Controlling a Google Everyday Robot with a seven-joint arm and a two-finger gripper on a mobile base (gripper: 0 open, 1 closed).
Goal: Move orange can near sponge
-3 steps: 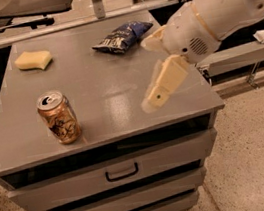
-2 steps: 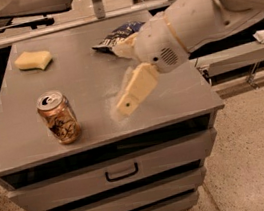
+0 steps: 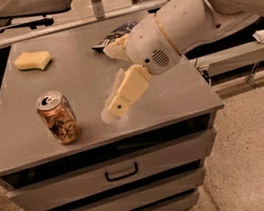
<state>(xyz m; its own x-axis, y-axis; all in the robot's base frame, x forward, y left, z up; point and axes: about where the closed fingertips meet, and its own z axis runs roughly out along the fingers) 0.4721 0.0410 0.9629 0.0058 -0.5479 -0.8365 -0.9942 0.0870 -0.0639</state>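
orange can [image 3: 58,117] upright, front-left | sponge [image 3: 32,60] flat, back-left | hand [image 3: 117,107] right of can

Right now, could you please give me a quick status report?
Gripper low over the table, beside the can, not touching. Can upright, front corner; sponge at back corner, apart. Nothing between them; chip bag behind the arm.

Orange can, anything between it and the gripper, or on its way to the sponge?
Nothing visible. The gripper hangs just right of the orange can over bare tabletop, and bare tabletop runs from can to the sponge.
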